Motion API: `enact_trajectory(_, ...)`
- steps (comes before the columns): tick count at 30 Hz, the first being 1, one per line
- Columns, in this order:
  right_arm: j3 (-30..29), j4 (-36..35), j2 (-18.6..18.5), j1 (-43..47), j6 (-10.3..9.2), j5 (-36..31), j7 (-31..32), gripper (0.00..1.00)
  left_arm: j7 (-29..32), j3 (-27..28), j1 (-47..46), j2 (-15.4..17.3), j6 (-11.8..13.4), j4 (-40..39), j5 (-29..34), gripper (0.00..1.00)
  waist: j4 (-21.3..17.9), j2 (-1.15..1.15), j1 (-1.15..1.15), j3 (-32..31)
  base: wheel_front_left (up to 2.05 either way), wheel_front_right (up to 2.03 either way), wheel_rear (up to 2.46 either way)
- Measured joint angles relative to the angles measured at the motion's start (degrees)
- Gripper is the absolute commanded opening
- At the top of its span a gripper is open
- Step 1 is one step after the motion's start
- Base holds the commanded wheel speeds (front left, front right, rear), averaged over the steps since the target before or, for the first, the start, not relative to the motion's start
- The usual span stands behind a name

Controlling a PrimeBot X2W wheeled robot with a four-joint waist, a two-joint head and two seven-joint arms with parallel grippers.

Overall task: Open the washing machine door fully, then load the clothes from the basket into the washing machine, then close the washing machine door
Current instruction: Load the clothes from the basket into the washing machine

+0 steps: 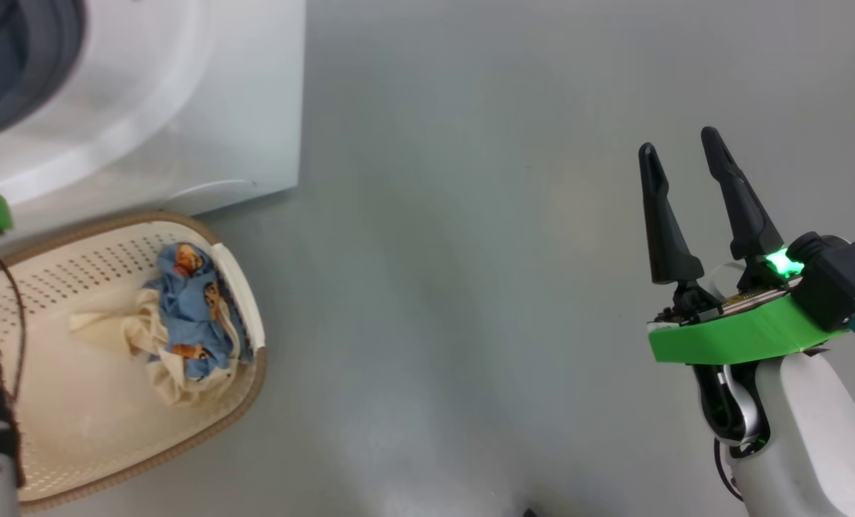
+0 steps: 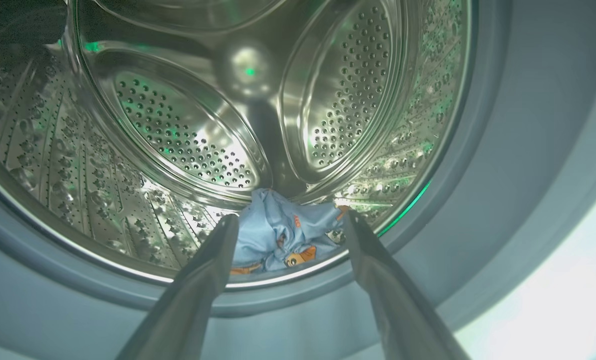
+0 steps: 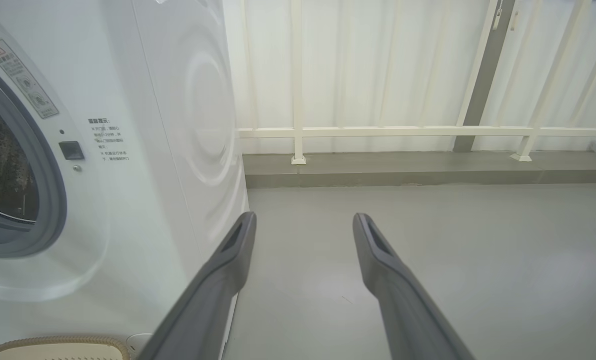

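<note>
One blue printed garment (image 2: 272, 235) lies at 6 o'clock in the washing machine (image 1: 183, 108) drum (image 2: 177, 125), between the spread, empty fingers of our left end effector (image 2: 290, 218). More clothes (image 1: 183, 323) sit in the basket (image 1: 251, 388) at 8 o'clock. At 3 o'clock our right end effector (image 1: 679, 141) hangs with fingers apart, holding nothing. We judge loading those clothes and closing up are left.

I see my right gripper (image 1: 678, 140) at the right of the head frame, fingers (image 1: 667, 230) spread and pointing up, above its pale forearm (image 1: 807, 431). My left gripper (image 2: 290, 218) rises from the bottom edge of its wrist frame, spread wide apart.
</note>
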Motion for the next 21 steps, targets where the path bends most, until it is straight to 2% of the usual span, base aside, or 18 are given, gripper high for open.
enact_trajectory(15, 0.41, 1.75, -4.03, 3.53, 0.00, -0.79, 0.00, 1.00, 0.00, -0.53, 15.38, -7.61, -0.94, -8.26, 0.25, 1.00, 5.25, 0.00, 0.00, -7.65, 0.00, 0.00, 0.00)
enact_trajectory(21, 0.26, 2.40, -4.97, 6.33, 0.00, -1.09, 0.00, 1.00, 0.00, -0.90, 21.75, -9.43, -1.25, -11.33, 0.78, 1.00, 7.04, 0.00, 0.00, -11.15, 0.00, 0.00, 0.00)
